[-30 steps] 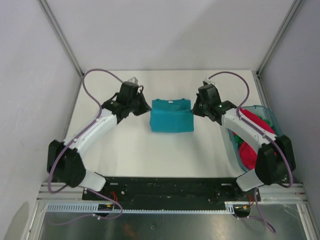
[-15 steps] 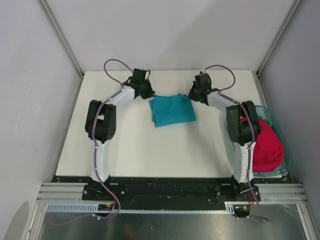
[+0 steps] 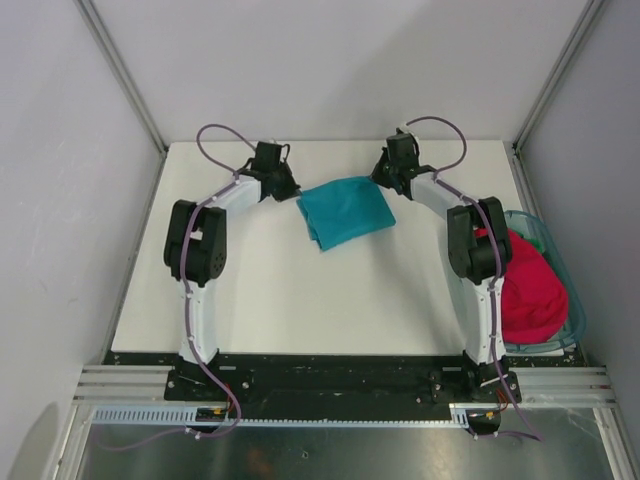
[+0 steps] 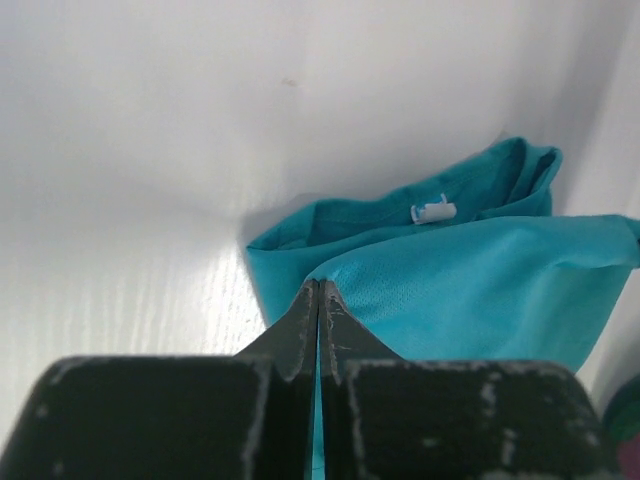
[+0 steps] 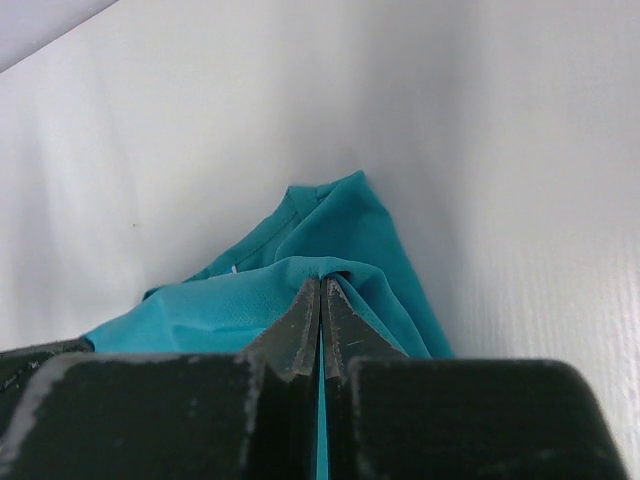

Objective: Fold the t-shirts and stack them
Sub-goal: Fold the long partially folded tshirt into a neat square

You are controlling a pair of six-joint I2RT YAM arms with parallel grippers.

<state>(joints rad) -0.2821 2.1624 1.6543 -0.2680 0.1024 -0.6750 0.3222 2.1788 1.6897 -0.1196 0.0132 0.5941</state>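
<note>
A folded teal-blue t-shirt (image 3: 347, 209) lies at the back middle of the white table, skewed with its right side farther back. My left gripper (image 3: 290, 191) is shut on its left far corner; the cloth (image 4: 480, 280) shows pinched between the fingertips. My right gripper (image 3: 383, 181) is shut on its right far corner, cloth (image 5: 250, 300) pinched likewise. A magenta-red t-shirt (image 3: 528, 285) is heaped in the teal plastic basket (image 3: 560, 262) at the right. Some green cloth shows there too.
The table's back edge (image 3: 340, 142) and the white back wall lie just beyond both grippers. Metal frame posts stand at the back corners. Both arms stretch far back from their bases at the near edge.
Both grippers moved farther back with the teal-blue t-shirt's corners, dragging and turning the shirt toward the back wall. The arms stretched out from a bent pose.
</note>
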